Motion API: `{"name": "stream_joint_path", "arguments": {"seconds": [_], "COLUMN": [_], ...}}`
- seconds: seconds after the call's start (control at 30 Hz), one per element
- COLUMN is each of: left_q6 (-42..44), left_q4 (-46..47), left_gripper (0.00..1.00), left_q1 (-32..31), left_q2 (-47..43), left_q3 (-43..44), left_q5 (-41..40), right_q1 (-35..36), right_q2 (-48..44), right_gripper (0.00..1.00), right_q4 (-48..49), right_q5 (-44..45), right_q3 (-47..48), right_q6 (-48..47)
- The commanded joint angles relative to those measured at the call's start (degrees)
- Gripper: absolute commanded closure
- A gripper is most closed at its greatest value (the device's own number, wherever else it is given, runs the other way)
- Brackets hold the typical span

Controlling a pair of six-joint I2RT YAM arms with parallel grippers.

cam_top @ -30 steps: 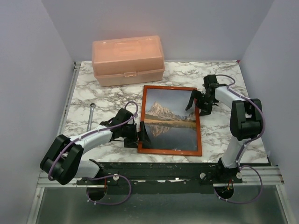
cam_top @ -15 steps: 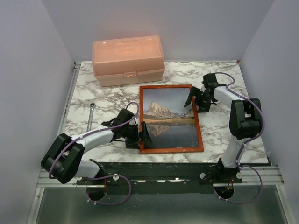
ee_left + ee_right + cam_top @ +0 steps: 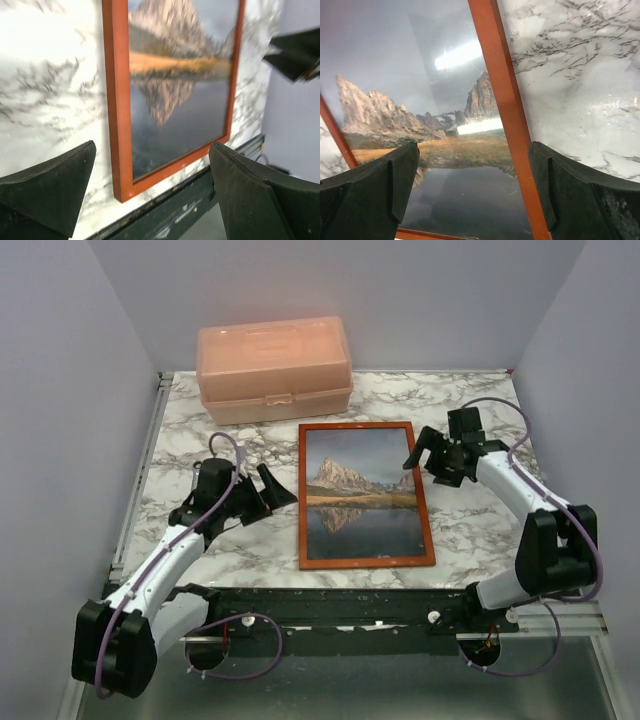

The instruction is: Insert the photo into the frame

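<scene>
The reddish-brown frame [image 3: 302, 502] lies flat on the marble table, front up. The photo [image 3: 362, 495] of a mountain mirrored in a lake sits inside it. My left gripper [image 3: 278, 483] is open to the left of the frame and holds nothing. In the left wrist view the frame's near left corner [image 3: 116, 125] and the photo [image 3: 175, 90] show between its open fingers. My right gripper [image 3: 420, 450] is open at the frame's upper right edge. In the right wrist view it hovers over the frame's right bar [image 3: 506, 105] and the photo [image 3: 420, 130], gripping neither.
A closed peach plastic box [image 3: 273, 368] stands at the back behind the frame. Bare marble table [image 3: 470, 530] lies right of the frame. The black rail [image 3: 350, 602] runs along the near edge just below the frame. Grey walls close in on three sides.
My left gripper has drawn back to the left, away from the frame's left edge. My right gripper has risen. The frame has turned slightly and now lies squarer.
</scene>
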Motion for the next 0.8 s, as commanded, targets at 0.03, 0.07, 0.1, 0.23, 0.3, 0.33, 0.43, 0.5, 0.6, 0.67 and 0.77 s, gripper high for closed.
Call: {"name": "stream_joint_path", "arguments": {"seconds": [0.03, 0.07, 0.1, 0.23, 0.3, 0.33, 0.43, 0.5, 0.6, 0.67, 0.77], "left_q6": [0.5, -0.4, -1.4, -5.0, -4.5, -3.0, 3.7, 9.5, 17.3, 21.4, 21.5], "left_q4": [10.0, 13.2, 16.5, 30.1, 34.3, 35.0, 35.7, 35.5, 34.9, 33.1, 31.9], "left_gripper": [0.02, 0.01, 0.02, 0.02, 0.02, 0.01, 0.02, 0.02, 0.01, 0.02, 0.01], "left_q1": [11.3, 13.7, 15.6, 22.3, 23.2, 23.2, 23.2, 23.2, 23.2, 23.2, 23.0], "left_q2": [-6.3, -7.0, -7.9, -11.4, -14.4, -16.0, -20.4, -22.9, -25.0, -24.8, -22.4], "left_q3": [-4.1, -5.3, -6.7, -12.5, -14.6, -15.2, -16.5, -17.1, -17.8, -17.3, -17.3], "left_q5": [7.6, 8.9, 9.8, 8.4, 4.1, 1.6, -5.9, -10.2, -16.9, -21.2, -31.7], "right_q1": [0.0, -0.1, -0.1, -0.4, -0.4, -0.4, -0.5, -0.5, -0.5, -0.5, -0.5], "right_q2": [-8.5, -10.0, -11.2, -16.9, -19.9, -21.1, -25.5, -29.2, -35.1, -39.0, -44.1], "right_gripper": [0.0, 0.0, 0.0, 0.0, 0.0, 0.0, 0.0, 0.0, 0.0, 0.0, 0.03], "right_q4": [7.4, 8.3, 8.8, 10.4, 10.9, 11.1, 13.0, 16.7, 26.0, 34.2, 48.7], "right_q5": [4.6, 4.7, 4.8, 8.3, 12.3, 14.2, 18.9, 22.0, 26.5, 29.5, 31.1], "right_q3": [-5.8, -6.6, -7.4, -9.6, -10.7, -11.3, -14.1, -17.8, -25.5, -31.9, -43.9], "right_q6": [1.1, 0.9, 0.8, 0.5, -0.1, -0.8, -3.5, -5.6, -7.2, -7.2, -8.4]}}
